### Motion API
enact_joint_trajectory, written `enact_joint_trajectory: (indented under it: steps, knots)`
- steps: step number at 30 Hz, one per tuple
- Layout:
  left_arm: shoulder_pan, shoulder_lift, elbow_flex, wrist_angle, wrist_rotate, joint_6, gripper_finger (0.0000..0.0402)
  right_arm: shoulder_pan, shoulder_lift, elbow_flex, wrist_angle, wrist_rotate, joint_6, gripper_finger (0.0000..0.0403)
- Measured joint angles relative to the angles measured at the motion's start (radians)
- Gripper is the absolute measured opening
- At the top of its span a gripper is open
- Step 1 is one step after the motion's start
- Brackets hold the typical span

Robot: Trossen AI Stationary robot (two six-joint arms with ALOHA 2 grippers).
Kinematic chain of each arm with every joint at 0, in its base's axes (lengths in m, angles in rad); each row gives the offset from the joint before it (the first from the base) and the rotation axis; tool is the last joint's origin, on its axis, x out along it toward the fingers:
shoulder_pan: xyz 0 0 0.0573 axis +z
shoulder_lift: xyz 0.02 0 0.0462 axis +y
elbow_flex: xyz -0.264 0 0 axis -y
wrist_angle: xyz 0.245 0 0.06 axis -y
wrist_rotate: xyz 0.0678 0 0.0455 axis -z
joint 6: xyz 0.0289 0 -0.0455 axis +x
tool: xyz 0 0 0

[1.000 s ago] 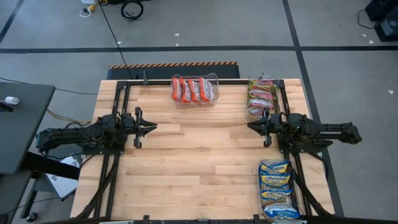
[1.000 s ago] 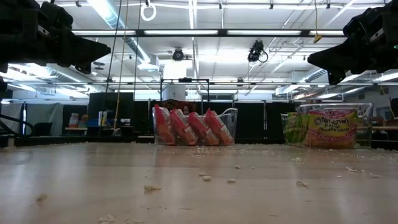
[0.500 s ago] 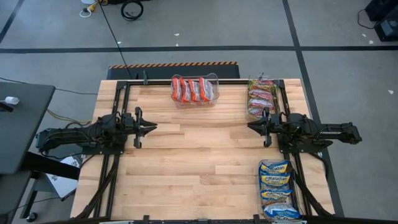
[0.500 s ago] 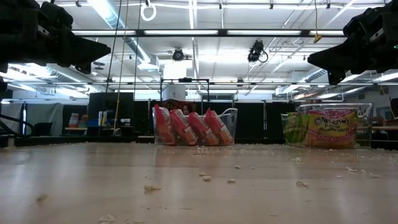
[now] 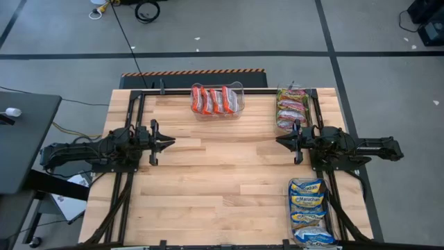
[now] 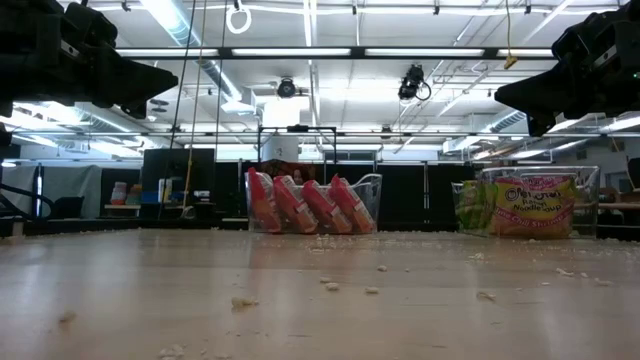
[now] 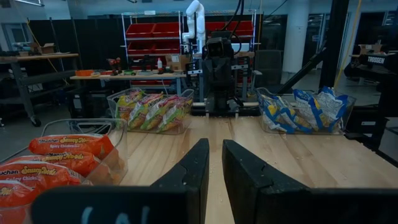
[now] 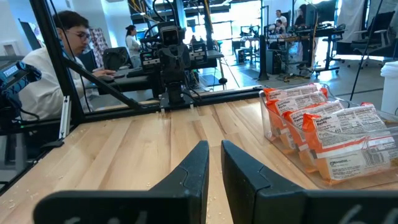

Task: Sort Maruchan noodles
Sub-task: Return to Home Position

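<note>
The Maruchan noodles sit in three clear bins. Red-and-white packets stand on edge in a bin at the far edge's middle. Green-and-white packets fill a bin at the far right corner. Blue-and-yellow packets lie in a bin at the near right corner. My left gripper hovers slightly open over the table's left side and points right. My right gripper hovers slightly open over the right side and points left. Neither one holds anything. In the wrist views, the left gripper and the right gripper face each other across bare wood.
Small crumbs are scattered over the wooden tabletop. Black rails run along the left and right sides. People sit at desks beyond the table's left side. A wide stretch of wood lies between the two grippers.
</note>
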Motion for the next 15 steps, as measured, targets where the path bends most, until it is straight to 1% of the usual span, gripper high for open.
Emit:
enact_joint_trajectory:
  steps: [15]
  knots:
    - [0.0, 0.0, 0.0, 0.0, 0.0, 0.0, 0.0052, 0.0, 0.0, 0.0, 0.0, 0.0, 0.0, 0.005]
